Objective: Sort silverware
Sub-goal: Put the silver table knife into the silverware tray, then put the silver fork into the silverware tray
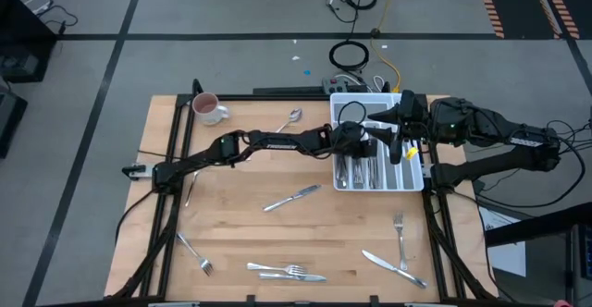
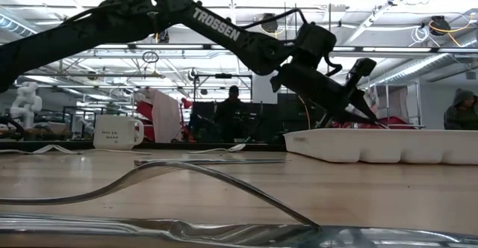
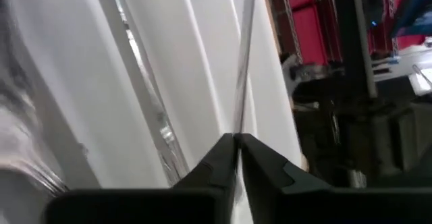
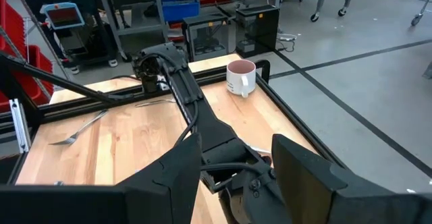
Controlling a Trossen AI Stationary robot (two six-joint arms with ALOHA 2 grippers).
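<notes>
My left gripper [image 1: 363, 143] reaches over the white compartmented tray [image 1: 413, 179] and is shut on a slim silver piece of silverware [image 3: 243, 69], seen edge-on. In the low view the left gripper [image 2: 357, 102] slants down above the tray [image 2: 388, 147]. My right gripper [image 1: 396, 122] hovers open over the tray's far part, its fingers [image 4: 304, 170] partly spread and empty. Several pieces lie in the tray's compartments [image 1: 356, 170]. Loose pieces lie flat on the table: a spoon [image 1: 291, 118], a knife [image 1: 292, 198], and forks [image 1: 195, 252] [image 1: 400, 233]. My left gripper pinches the slim piece at one end [image 3: 236, 131] between its two fingertips [image 3: 214, 158]. The fingers lie along the piece, which runs on straight past them over the tray. In the low view the gripper slants down from above toward the tray.
A white mug [image 1: 208, 109] with a pink inside stands at the far left of the table. A fork and knife [image 1: 287, 271] and another knife [image 1: 393, 264] lie near the front edge. A knife lies at mid-table. People show in the room behind [image 2: 231, 110].
</notes>
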